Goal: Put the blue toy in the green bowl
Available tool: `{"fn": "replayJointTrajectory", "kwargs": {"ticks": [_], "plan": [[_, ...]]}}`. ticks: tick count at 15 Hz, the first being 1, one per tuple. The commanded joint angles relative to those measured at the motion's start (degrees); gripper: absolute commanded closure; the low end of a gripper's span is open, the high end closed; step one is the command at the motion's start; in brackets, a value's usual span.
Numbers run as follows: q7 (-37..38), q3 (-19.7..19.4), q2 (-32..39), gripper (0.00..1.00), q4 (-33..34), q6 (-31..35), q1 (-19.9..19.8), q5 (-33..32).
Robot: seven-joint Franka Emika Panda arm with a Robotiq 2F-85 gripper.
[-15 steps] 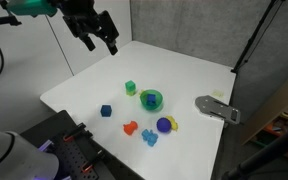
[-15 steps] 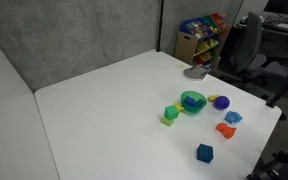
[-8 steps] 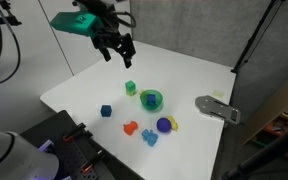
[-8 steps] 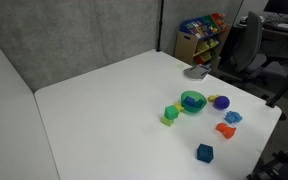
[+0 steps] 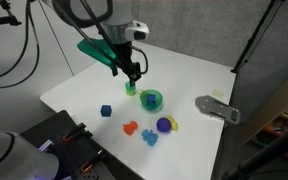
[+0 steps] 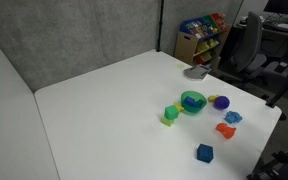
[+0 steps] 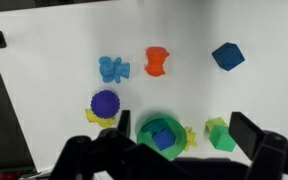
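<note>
Hovering over the table (image 5: 184,70) above the small green cube (image 5: 130,88), the gripper (image 5: 133,75) has its fingers spread wide and carries nothing. The blue toy (image 5: 150,137) lies on the table beyond the green bowl (image 5: 144,100) from it, just beside the red-orange toy (image 5: 130,127) and near the purple ball (image 5: 164,125). In the wrist view the toy sits above and left of the bowl, so the reach likely passes over the bowl on the way to the toy.
</note>
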Motion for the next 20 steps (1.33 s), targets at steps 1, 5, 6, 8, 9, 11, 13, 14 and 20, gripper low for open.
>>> {"fn": "replayJointTrajectory", "kwargs": {"ticks": [1,5,6,8,9,11,13,14,20], "plan": [[1.07,0.27,4.92,0.00,-0.97,4.54,-1.68,1.19],[2.60,0.17,10.44,0.00,-2.16,9.61,-3.51,1.46],[3.40,0.26,11.65,0.00,-2.48,11.27,-4.04,1.21],[5.58,0.17,14.33,0.00,-2.71,14.24,-5.02,1.44],[6.47,0.11,15.51,0.00,-2.75,15.29,-5.38,1.70],[7.60,0.06,16.78,0.00,-2.35,15.53,-5.80,2.97],[6.38,0.48,16.62,0.00,-2.79,15.13,-5.92,2.19],[6.47,0.47,16.94,0.00,-2.79,15.22,-6.00,2.41],[17.96,0.94,22.20,0.00,-1.91,21.44,-7.42,-5.88]]}}
